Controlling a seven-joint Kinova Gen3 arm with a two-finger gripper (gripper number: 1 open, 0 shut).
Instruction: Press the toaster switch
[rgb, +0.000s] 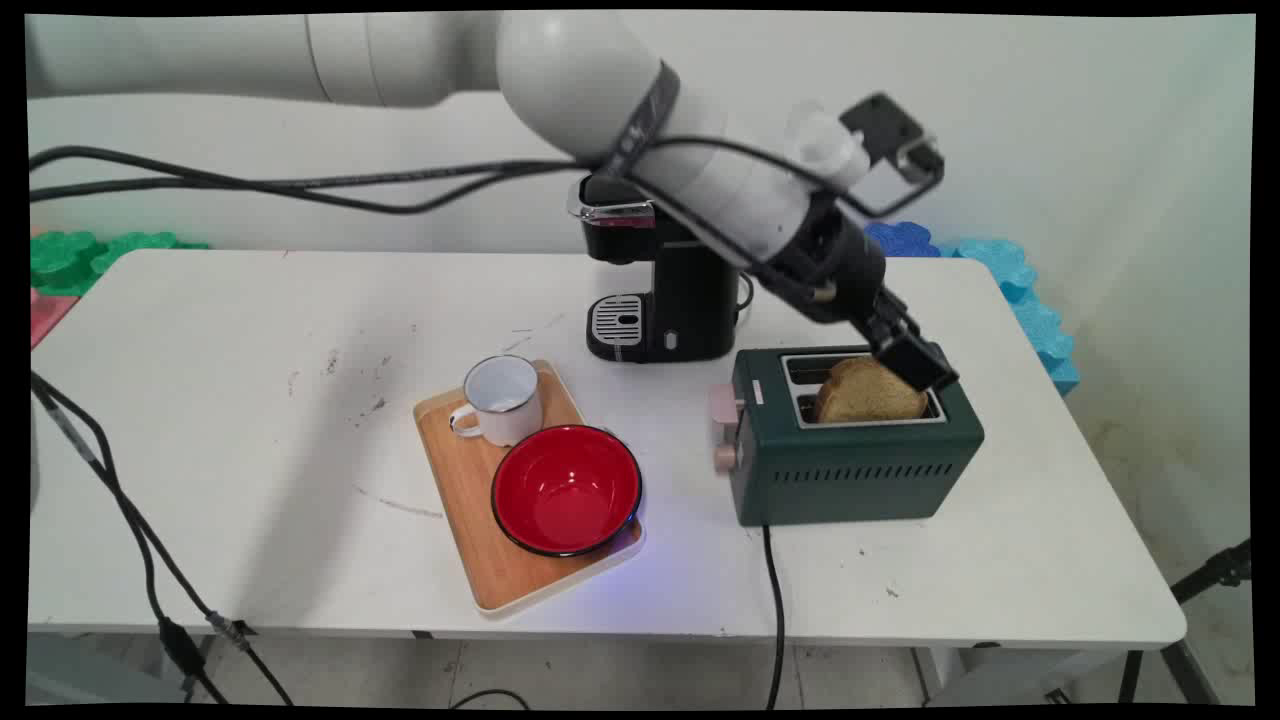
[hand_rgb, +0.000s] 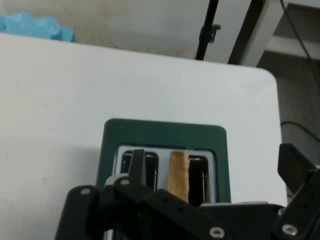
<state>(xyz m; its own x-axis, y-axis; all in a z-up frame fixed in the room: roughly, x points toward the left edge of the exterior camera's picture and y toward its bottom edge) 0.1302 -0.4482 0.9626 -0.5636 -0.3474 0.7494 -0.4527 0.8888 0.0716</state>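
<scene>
A dark green toaster (rgb: 850, 470) stands at the table's right side, with a brown slice of toast (rgb: 865, 392) sticking up out of its near slot. My gripper (rgb: 905, 365) hangs open just over the toaster's top, right at the toast's far right end. In the hand view the toast (hand_rgb: 178, 170) stands edge-on in the toaster (hand_rgb: 165, 132), between my spread fingers (hand_rgb: 137, 165) and closer to the left one. Nothing is held. The other slot looks empty.
A black coffee machine (rgb: 660, 300) stands behind the toaster's left end. To the left lies a wooden tray (rgb: 455, 480) carrying a white mug (rgb: 500, 400) and a red bowl (rgb: 565, 490). The toaster's cord (rgb: 772, 600) runs off the front edge. Blue foam pieces (rgb: 1030, 300) line the right edge.
</scene>
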